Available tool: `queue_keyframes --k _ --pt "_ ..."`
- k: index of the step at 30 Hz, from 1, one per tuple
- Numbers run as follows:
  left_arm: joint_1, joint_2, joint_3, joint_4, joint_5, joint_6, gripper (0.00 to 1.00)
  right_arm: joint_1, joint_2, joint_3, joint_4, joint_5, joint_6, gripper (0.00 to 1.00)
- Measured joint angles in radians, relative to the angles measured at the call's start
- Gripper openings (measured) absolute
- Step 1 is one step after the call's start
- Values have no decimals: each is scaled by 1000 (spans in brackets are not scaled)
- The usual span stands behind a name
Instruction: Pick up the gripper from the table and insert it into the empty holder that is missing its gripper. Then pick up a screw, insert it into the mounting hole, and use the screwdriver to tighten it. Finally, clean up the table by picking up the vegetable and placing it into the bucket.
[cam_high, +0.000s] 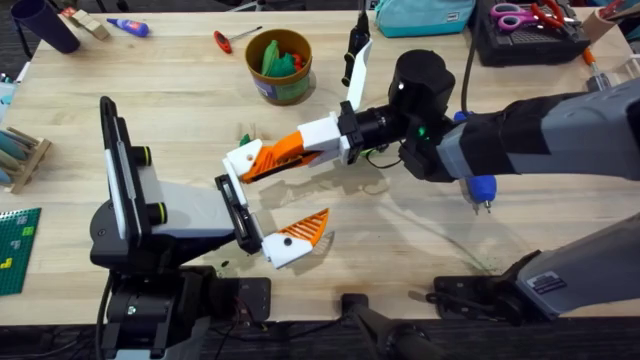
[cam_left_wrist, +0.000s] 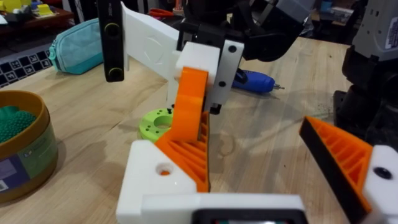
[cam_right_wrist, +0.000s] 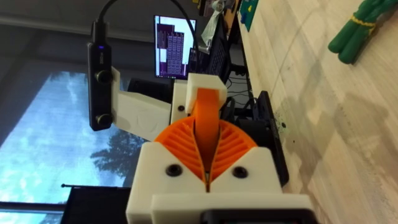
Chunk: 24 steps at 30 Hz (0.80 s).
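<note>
arms showing: 2 | white-orange fingers (cam_high: 268, 160) showing: 3 | bucket (cam_high: 280, 65) sitting: 1 | purple cup (cam_high: 45, 22) standing: 1 | scissors (cam_high: 512, 16) lying: 2 | blue screwdriver (cam_high: 480, 188) lying: 1 | green disc (cam_left_wrist: 157, 123) lying: 1

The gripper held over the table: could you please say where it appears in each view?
Overhead: the gripper, just left of centre.
Left wrist: the gripper, just above centre.
Right wrist: the gripper, centre.
Shared landmark: the right claw, shut on its orange tip.
</note>
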Motion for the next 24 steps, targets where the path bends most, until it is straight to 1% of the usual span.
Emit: queue_keyframes --k 14,16,19,24 --pt "1 3 1 1 -1 -8 988 -7 0 0 -6 -10 14 8" --pt "0 3 2 1 2 -8 988 -20 0 0 -6 -18 15 8" --pt "0 3 2 1 2 -7 986 -65 0 1 -10 -51 15 10" --pt "0 3 2 1 2 -7 986 -70 0 1 -13 -76 15 9"
